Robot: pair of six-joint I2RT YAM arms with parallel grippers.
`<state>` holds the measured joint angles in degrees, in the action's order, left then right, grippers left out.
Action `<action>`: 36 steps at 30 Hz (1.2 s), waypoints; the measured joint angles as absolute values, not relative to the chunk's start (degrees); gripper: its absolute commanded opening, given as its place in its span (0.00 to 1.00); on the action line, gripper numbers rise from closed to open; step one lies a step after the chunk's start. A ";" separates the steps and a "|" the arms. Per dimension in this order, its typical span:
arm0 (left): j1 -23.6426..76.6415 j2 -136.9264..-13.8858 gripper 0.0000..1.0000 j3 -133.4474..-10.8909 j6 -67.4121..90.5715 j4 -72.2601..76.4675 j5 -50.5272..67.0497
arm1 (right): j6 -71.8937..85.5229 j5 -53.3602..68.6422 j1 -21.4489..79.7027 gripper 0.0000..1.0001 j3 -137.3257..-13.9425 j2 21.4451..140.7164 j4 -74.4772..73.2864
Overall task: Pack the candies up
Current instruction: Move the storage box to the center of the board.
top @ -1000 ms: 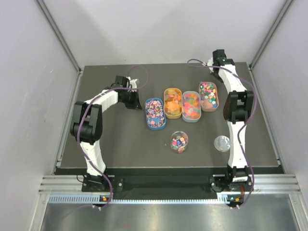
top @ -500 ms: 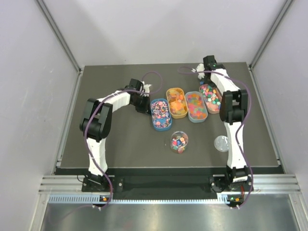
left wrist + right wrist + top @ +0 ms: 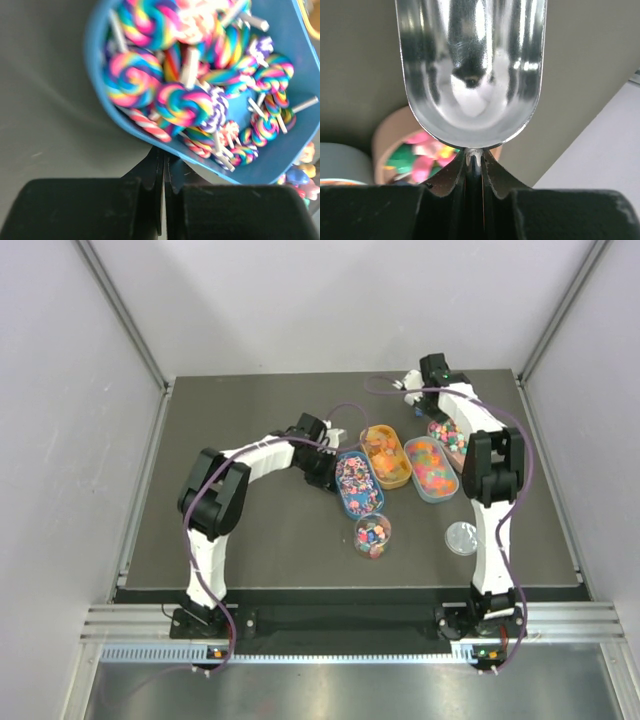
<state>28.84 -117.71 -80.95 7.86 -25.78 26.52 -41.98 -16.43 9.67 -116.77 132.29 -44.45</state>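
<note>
Right now the candies [image 3: 357, 483] are sitting in oval trays [image 3: 396, 484] mid-table, with a few more in a clear cup [image 3: 373, 535] nearer me. Swirled lollipop ones are filling the blue tray [image 3: 295, 80]. My left pincer [image 3: 163, 157], jaws pressed fully together, is touching that tray's wall with its tips, my left arm [image 3: 255, 453] bending in a low arch. My right arm [image 3: 487, 465] is reaching far back, my right pincer [image 3: 474, 159] clamping a metal scoop [image 3: 470, 65] near the tan tray [image 3: 390, 135]; a clear lid [image 3: 461, 537] is lying beside that arm
</note>
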 measured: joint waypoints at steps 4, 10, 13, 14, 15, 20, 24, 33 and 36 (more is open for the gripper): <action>29.95 -117.08 0.00 -80.99 7.55 -26.98 27.03 | -40.42 -16.45 9.96 0.00 -116.40 132.18 -44.77; 25.71 -110.21 0.00 -82.21 5.96 -29.63 28.84 | -32.62 -14.72 6.81 0.00 -117.38 127.17 -49.93; 22.94 -107.66 0.00 -85.58 5.04 -27.88 29.26 | -28.73 -12.80 5.13 0.00 -112.09 117.38 -52.42; 22.37 -107.46 0.00 -87.00 4.89 -26.63 29.76 | -27.70 -12.23 4.75 0.00 -109.84 113.71 -53.43; 22.09 -107.63 0.00 -88.66 4.82 -25.47 30.33 | -26.79 -11.70 4.67 0.00 -107.50 109.93 -54.28; 23.18 -116.14 0.00 -100.86 6.87 -21.39 34.68 | -25.26 -7.68 6.42 0.00 -96.99 96.75 -59.79; 24.82 -126.96 0.00 -110.06 8.73 -18.17 36.29 | -25.47 -4.80 7.40 0.00 -90.61 94.26 -65.06; 28.27 -148.33 0.00 -127.42 14.90 -12.69 36.80 | -25.93 -2.87 7.51 0.00 -79.05 92.58 -73.97; 29.41 -148.66 0.00 -128.18 15.75 -10.63 36.29 | -25.98 -2.90 7.51 0.00 -78.98 91.70 -75.33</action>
